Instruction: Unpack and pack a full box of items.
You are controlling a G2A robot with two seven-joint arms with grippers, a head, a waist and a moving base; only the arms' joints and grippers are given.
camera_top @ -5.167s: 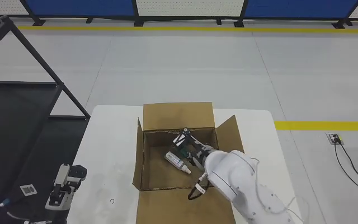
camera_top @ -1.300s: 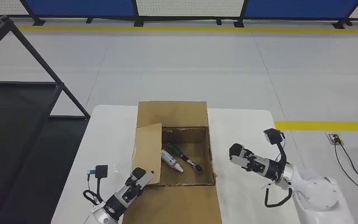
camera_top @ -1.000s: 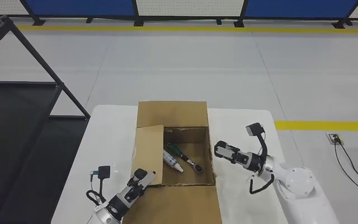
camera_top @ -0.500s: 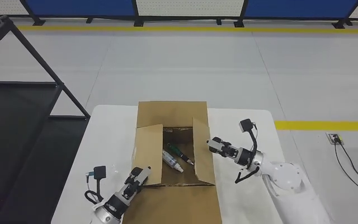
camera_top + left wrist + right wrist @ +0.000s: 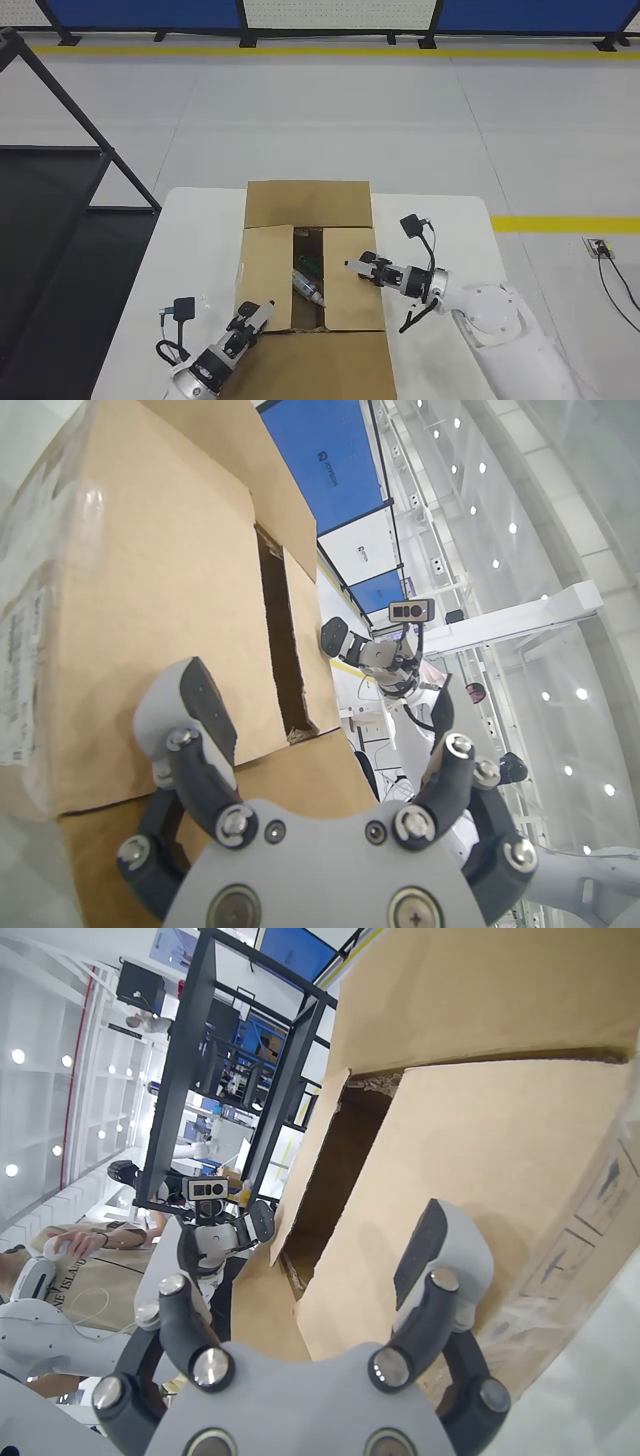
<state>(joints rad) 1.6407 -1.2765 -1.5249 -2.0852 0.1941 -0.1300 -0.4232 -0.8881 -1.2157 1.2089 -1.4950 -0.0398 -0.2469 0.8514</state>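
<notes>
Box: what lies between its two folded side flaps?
An open gap; in the top view a white tube and a green-handled tool show through it, inside the box.

Arm shells (image 5: 490,318) glossy white, rounded. On left claw (image 5: 320,700) and right claw (image 5: 312,1233): grey faceplate, black linkages, silver screws, white fingers (image 5: 155,696), black pads (image 5: 417,1248). Black cable (image 5: 412,318) looped at wrist.

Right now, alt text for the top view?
A cardboard box sits on a white table, its two side flaps folded nearly shut over a white tube and a green-handled tool in the gap. The open right gripper is at the right flap; the open left gripper is by the box's near left corner.
</notes>
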